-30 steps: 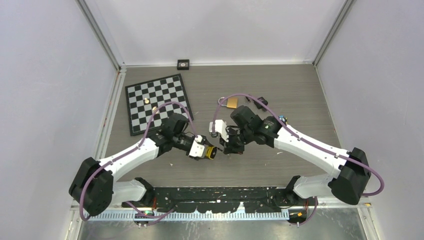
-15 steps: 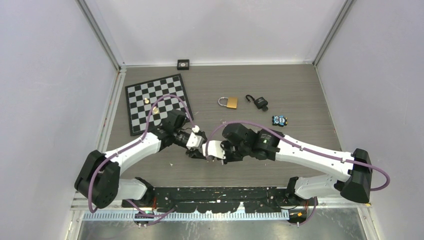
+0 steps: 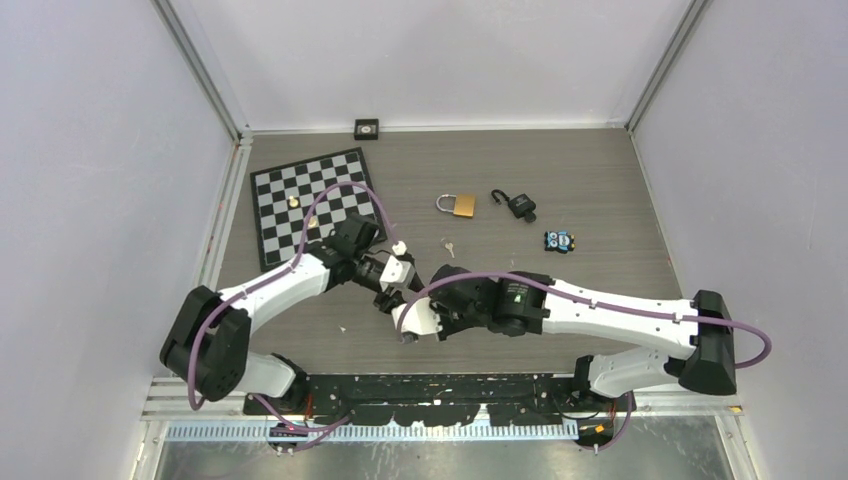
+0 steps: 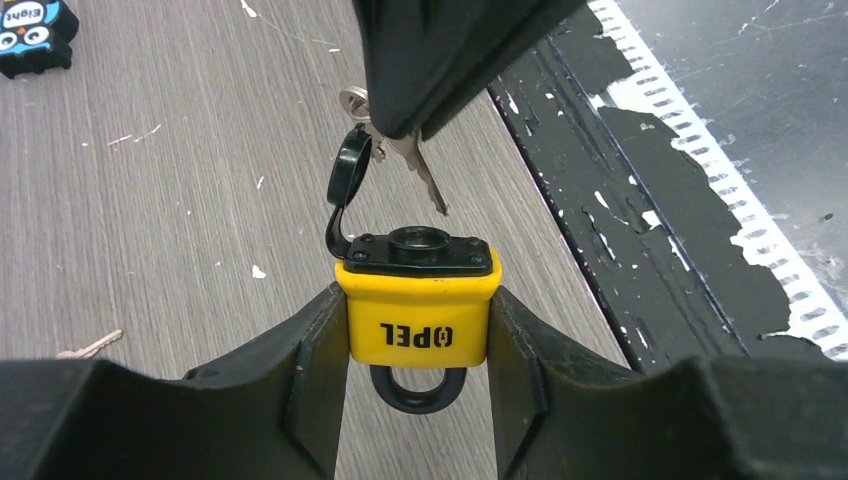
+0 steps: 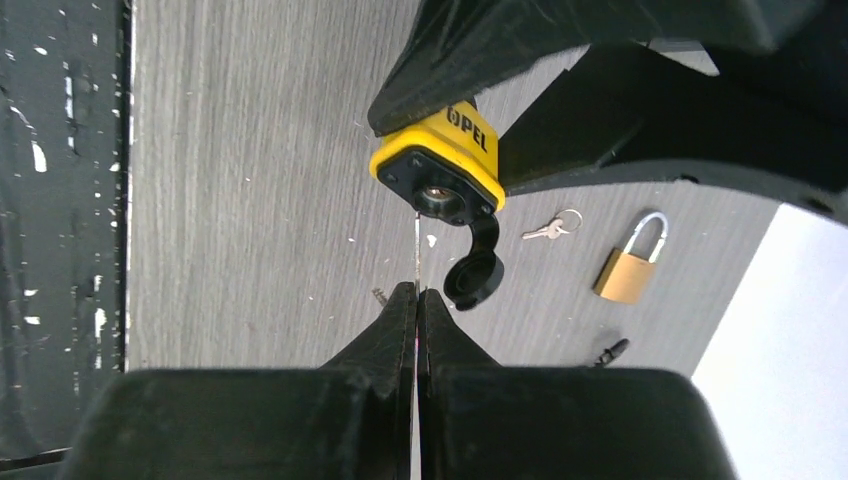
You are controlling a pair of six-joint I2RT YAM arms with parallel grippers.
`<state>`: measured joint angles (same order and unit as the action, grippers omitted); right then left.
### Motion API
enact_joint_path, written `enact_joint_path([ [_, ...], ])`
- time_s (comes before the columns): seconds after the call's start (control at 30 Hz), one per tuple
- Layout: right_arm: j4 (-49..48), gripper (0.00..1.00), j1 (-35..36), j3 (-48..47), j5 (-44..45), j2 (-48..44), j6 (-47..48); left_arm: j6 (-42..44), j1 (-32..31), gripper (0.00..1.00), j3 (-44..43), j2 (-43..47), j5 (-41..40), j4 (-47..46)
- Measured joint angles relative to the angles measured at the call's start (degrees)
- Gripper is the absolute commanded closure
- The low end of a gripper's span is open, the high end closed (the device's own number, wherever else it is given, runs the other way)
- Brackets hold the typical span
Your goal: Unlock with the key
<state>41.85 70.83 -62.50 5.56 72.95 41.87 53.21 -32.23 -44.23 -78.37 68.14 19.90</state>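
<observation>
Key (image 4: 425,172) pinched in the closed right gripper (image 5: 417,297) tilts at frame centre above the yellow "OPEL" padlock (image 4: 418,322) that the left gripper (image 4: 417,298) clamps.

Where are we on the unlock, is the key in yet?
Not yet. Done: the left claw grips the yellow padlock, its dust cover is flipped open, and the right claw is shut on the key. In hand: the key tip hangs just short of the keyhole, not inserted. Left: line up, push in, turn, and free the shackle.
</observation>
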Motion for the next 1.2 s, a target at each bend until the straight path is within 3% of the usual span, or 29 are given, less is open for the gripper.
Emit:
enact_joint_path([
  [0.47,-3.2,1.0,5.0,0.1,14.3,4.0,4.7,-3.2,0.1,1.0,-5.7,-3.8,-0.6,7.0],
  [1.2,-6.6,0.99,7.6,2.6,19.3,4.8,7.6,-7.5,0.3,1.0,-6.3,-4.5,-1.6,8.5],
])
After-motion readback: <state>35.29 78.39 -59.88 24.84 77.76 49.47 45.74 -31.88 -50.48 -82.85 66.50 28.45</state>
